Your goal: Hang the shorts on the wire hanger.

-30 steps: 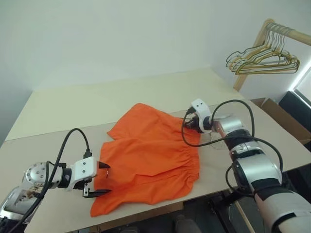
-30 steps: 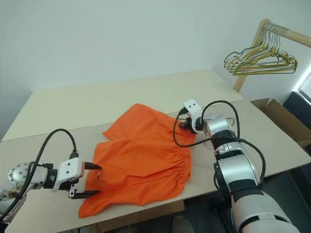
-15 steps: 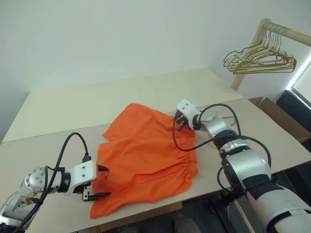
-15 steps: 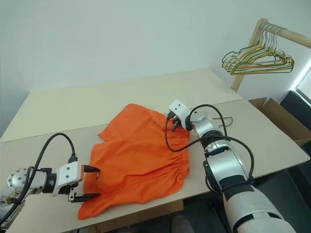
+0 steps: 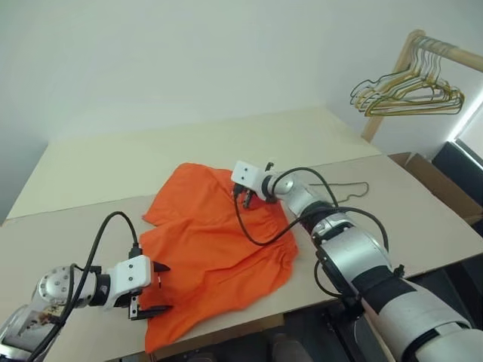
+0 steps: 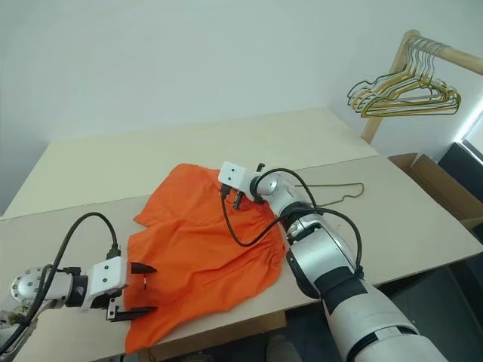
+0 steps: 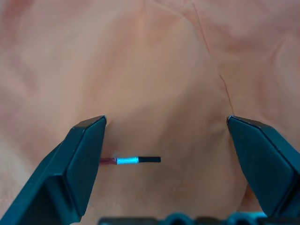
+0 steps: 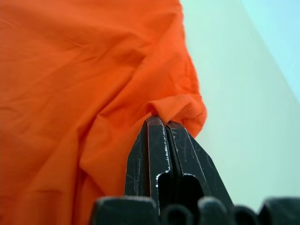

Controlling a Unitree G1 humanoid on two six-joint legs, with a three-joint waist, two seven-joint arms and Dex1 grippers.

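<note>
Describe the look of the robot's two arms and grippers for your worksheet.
Both arms are silver metal with black sections and looping black cables. Each wrist carries a white block. The left gripper and right gripper each have two black fingers, wedge-shaped and scuffed.

The table (image 5: 113, 162) is pale beige. The orange shorts (image 5: 204, 249) lie rumpled near its front edge; the wire hanger (image 5: 343, 192) lies flat beside them.

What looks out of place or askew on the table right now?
The shorts lie rumpled, one edge bunched up in the shut right gripper. The wire hanger lies flat on the table, apart from the cluster of hangers on the rail.
</note>
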